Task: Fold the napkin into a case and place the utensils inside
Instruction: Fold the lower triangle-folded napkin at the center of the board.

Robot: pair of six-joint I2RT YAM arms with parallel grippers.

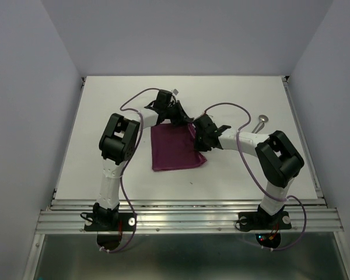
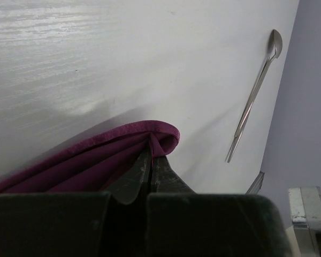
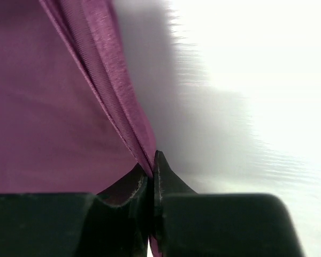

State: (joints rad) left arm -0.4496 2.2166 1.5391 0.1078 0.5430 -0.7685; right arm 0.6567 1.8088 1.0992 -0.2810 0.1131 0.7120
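Napkin point(image 1: 174, 147): plum cloth lying folded on the white worktop point(image 1: 105, 116), in the middle, between the two arms

Left tool point(image 2: 151, 156): jaws pressed together, pinching a rolled-over fold at the napkin's far edge; the cloth bulges in a loop just past the tips

Right tool point(image 3: 151, 165): jaws pressed together on the layered right-hand edge of the napkin, with the hems stacked in the pinch

Utensils point(image 2: 254, 96): lying together on the worktop, right of the napkin and well apart from it, spoon bowl at the far end
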